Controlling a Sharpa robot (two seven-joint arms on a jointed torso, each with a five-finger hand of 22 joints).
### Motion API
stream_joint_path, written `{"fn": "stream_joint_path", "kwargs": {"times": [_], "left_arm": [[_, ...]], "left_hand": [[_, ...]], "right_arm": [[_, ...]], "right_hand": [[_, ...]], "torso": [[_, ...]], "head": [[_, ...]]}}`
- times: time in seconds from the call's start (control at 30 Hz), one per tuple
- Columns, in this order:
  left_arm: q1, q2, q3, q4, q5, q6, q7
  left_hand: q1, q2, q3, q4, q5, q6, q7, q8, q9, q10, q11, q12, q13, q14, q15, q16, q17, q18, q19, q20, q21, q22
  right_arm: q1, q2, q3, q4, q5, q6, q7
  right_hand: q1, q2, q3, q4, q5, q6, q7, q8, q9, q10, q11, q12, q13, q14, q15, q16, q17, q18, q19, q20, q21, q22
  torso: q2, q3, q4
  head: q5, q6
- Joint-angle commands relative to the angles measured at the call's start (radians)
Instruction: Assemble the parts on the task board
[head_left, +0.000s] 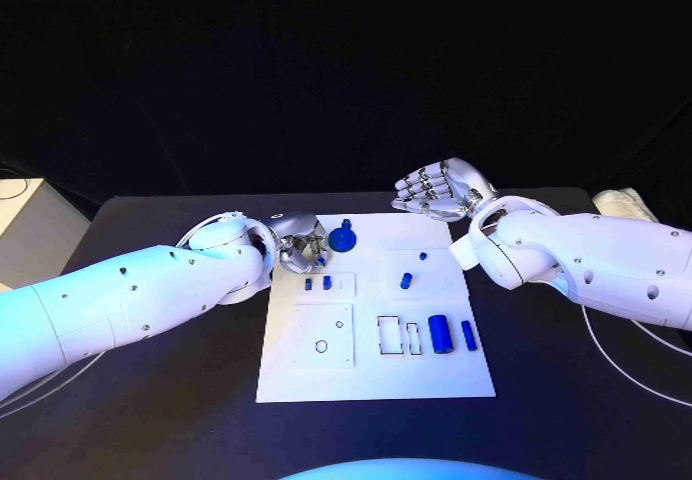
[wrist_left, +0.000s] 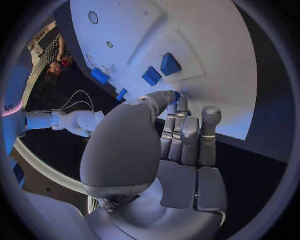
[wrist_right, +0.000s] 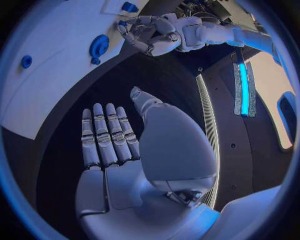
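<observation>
On black table (head_left: 173, 400), white task board (head_left: 375, 375) lying flat, left hand (head_left: 299, 247) at its far left corner, fingers curled inward, holding small blue part, just beside round blue part (head_left: 343, 238), right hand (head_left: 444, 190) raised beyond far edge, fingers straight, empty, blue cylinder (head_left: 438, 333) near right edge.

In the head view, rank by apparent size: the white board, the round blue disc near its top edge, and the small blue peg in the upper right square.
Largest to smallest:
1. white board
2. round blue disc
3. small blue peg
</observation>
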Motion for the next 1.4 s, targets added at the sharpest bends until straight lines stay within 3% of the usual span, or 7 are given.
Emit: {"fn": "stream_joint_path", "kwargs": {"times": [0.03, 0.57, 0.77, 1.2, 1.4], "left_arm": [[-0.005, -0.002, -0.004, 0.002, -0.004, 0.024, -0.001], [-0.005, -0.005, -0.004, 0.005, 0.004, 0.008, 0.003], [-0.005, -0.006, -0.004, 0.006, 0.005, 0.003, 0.001], [-0.005, -0.014, -0.004, 0.013, 0.006, -0.012, -0.001], [-0.005, -0.021, -0.003, 0.017, 0.006, -0.012, -0.008]], "left_hand": [[-0.009, -0.002, 0.0, -0.004, 0.005, -0.005, 0.002, -0.003, 0.0, -0.002, 0.003, -0.008, 0.001, 0.004, 0.002, 0.001, -0.009, -0.013, -0.001, 0.001, 0.0, -0.005], [-0.03, -0.013, 0.01, -0.008, 0.006, -0.055, 0.011, -0.049, -0.011, -0.022, 0.013, -0.041, 0.006, -0.02, 0.011, -0.011, -0.044, -0.008, -0.025, 0.008, -0.017, -0.027], [-0.037, -0.019, 0.019, -0.012, 0.006, -0.106, 0.01, -0.085, -0.023, -0.017, 0.01, -0.049, 0.015, -0.022, 0.01, -0.012, -0.045, -0.008, -0.023, 0.009, -0.019, -0.027], [-0.04, -0.021, 0.02, -0.013, 0.006, -0.119, 0.009, -0.094, -0.026, -0.012, 0.009, -0.048, 0.02, -0.019, 0.009, -0.01, -0.041, -0.008, -0.02, 0.009, -0.017, -0.025], [-0.044, -0.024, 0.021, -0.015, 0.006, -0.151, 0.001, -0.115, -0.034, -0.009, 0.006, -0.05, 0.028, -0.017, 0.007, -0.01, -0.042, -0.008, -0.017, 0.007, -0.018, -0.026]], "right_arm": [[0.0, 0.001, 0.0, 0.0, -0.01, 0.004, 0.012], [0.0, 0.002, 0.0, -0.003, -0.01, 0.005, 0.013], [0.0, 0.002, 0.0, -0.002, -0.01, 0.004, 0.014], [0.0, 0.001, 0.0, -0.002, -0.012, 0.0, 0.013], [0.0, -0.001, 0.0, -0.004, -0.017, 0.006, 0.006]], "right_hand": [[-0.002, 0.009, 0.0, -0.004, 0.0, 0.006, 0.014, -0.006, -0.001, 0.009, 0.001, -0.005, 0.0, 0.007, 0.001, -0.003, -0.001, 0.005, -0.002, 0.001, -0.001, -0.001], [-0.002, 0.009, 0.0, -0.004, 0.0, 0.006, 0.014, -0.006, -0.001, 0.009, 0.001, -0.005, 0.0, 0.007, 0.001, -0.003, -0.001, 0.005, -0.002, 0.001, -0.001, -0.001], [-0.002, 0.009, 0.0, -0.004, 0.0, 0.006, 0.014, -0.006, -0.001, 0.009, 0.001, -0.005, 0.0, 0.007, 0.001, -0.003, -0.001, 0.005, -0.002, 0.001, -0.001, -0.001], [-0.004, 0.008, 0.001, -0.006, 0.0, 0.007, 0.014, -0.008, -0.003, 0.007, 0.001, -0.008, -0.001, 0.006, 0.001, -0.005, -0.004, 0.005, -0.009, 0.001, -0.001, -0.005], [-0.004, 0.006, 0.001, -0.008, 0.0, 0.007, 0.013, -0.01, -0.004, 0.0, 0.002, -0.012, -0.001, 0.005, 0.002, -0.006, -0.006, 0.004, -0.011, 0.001, -0.002, -0.007]], "torso": [[0.0, -0.0003, 0.0006], [0.0, 0.0012, -0.0008], [0.0, 0.0014, -0.0011], [0.001, 0.001, -0.0013], [0.0, 0.0008, -0.0008]], "head": [[0.001, 0.0], [0.003, 0.002], [0.004, 0.001], [0.003, 0.002], [0.003, 0.003]]}}
